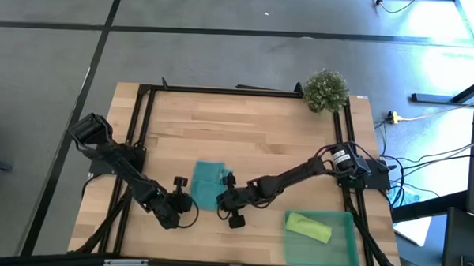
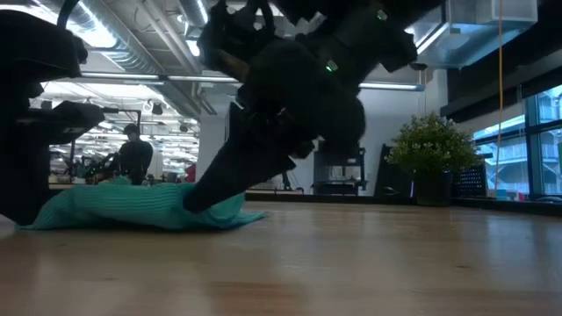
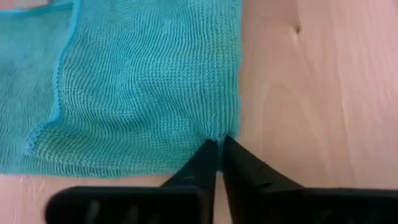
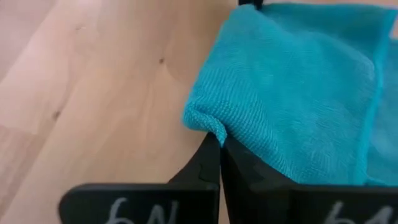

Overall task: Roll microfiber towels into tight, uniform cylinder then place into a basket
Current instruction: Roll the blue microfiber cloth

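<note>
A teal towel (image 1: 207, 183) lies partly folded on the wooden table a little in front of its middle, between my two grippers. My left gripper (image 3: 219, 144) is shut on one near corner of it, and my right gripper (image 4: 217, 140) is shut on the other. In the low view the towel (image 2: 123, 207) lies bunched low on the table with a dark gripper on its right end. A lime green towel roll (image 1: 307, 226) lies inside the translucent green basket (image 1: 345, 246) at the table's front right. My left gripper pinches the teal towel's corner (image 3: 219, 129) between its two fingertips, coming down at a slant from the table's left. The cloth puckers at the tips, and the rest lies flat on the table. My right gripper pinches the towel's other near corner (image 4: 205, 121) between its fingertips, slanting down from the table's right. That corner is raised off the wood and folds over at the tips. One layer or several, I cannot tell.
A small bushy plant (image 1: 325, 89) stands at the table's far right corner. Black frame rails (image 1: 223, 91) run along the table's far edge and sides. Bare wood (image 1: 237, 133) stretches across the far half.
</note>
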`<move>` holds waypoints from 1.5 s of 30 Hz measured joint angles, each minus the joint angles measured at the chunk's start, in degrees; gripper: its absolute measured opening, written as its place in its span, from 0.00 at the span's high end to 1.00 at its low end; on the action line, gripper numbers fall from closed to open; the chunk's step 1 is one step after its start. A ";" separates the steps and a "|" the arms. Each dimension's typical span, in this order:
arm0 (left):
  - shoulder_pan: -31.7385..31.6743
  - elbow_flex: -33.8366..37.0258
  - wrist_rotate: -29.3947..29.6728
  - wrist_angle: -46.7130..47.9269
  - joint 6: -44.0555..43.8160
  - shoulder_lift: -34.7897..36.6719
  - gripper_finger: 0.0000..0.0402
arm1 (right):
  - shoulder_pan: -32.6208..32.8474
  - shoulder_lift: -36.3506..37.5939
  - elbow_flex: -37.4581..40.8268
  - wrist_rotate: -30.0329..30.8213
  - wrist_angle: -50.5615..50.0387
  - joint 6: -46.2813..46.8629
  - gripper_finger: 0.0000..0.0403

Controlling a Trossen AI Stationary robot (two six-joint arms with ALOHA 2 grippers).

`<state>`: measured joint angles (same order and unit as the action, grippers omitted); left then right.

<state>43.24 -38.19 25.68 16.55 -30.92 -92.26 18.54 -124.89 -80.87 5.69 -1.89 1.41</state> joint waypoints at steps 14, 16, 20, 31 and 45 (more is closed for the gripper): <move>-0.07 0.10 -1.65 0.44 0.23 -0.03 0.99 | -4.28 0.01 -11.56 -1.03 -17.19 11.79 1.00; -0.07 0.10 -1.71 0.44 1.17 -0.03 1.00 | -5.45 0.01 -11.94 -1.95 -17.37 13.49 1.00; -0.07 0.10 -1.83 0.44 2.76 -0.05 1.00 | -8.19 0.06 -11.02 -4.77 -17.12 17.67 1.00; -0.57 -1.01 -2.81 2.28 3.06 1.50 1.00 | -11.44 0.08 -5.88 -5.73 -15.87 17.84 0.99; -8.64 -12.36 -4.08 20.35 2.49 5.21 1.00 | -11.64 0.16 -4.69 -4.43 -16.43 16.15 0.99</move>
<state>34.61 -50.55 21.61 36.90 -28.43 -87.05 6.90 -124.73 -85.56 1.27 -18.32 17.56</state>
